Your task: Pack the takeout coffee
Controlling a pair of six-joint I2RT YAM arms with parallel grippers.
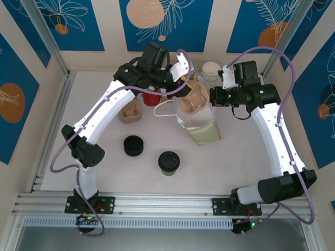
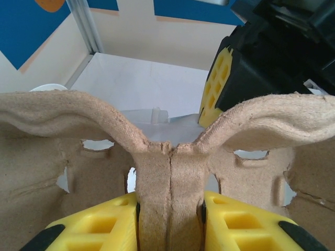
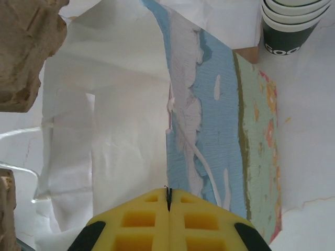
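Black-lidded takeout coffee [image 1: 169, 162] upright on table [image 1: 232, 161] (front centre, well apart from paper bag [image 1: 205, 129]). Behind it, left gripper [image 2: 170, 209] clenched on centre rib of pulp carrier [image 2: 78, 115], at bag mouth. Then right gripper [image 3: 168, 201] pinching bag rim.

Top view: red item [image 1: 152, 98] sits mostly behind L arm [image 1: 110, 110], can't ID it. L gripper [image 1: 186, 87] tips are lost behind carrier [image 1: 195, 101], which also covers the bag [image 1: 207, 132] mouth. Cup stack [image 1: 210, 72] is partly behind R gripper [image 1: 215, 97]. L wrist cam: carrier runs off both sides, L fingers [image 2: 99, 227] cut at btm. R wrist cam: R fingers [image 3: 141, 222] cut at btm, cup stack cut at top, its lettering only partly legible.
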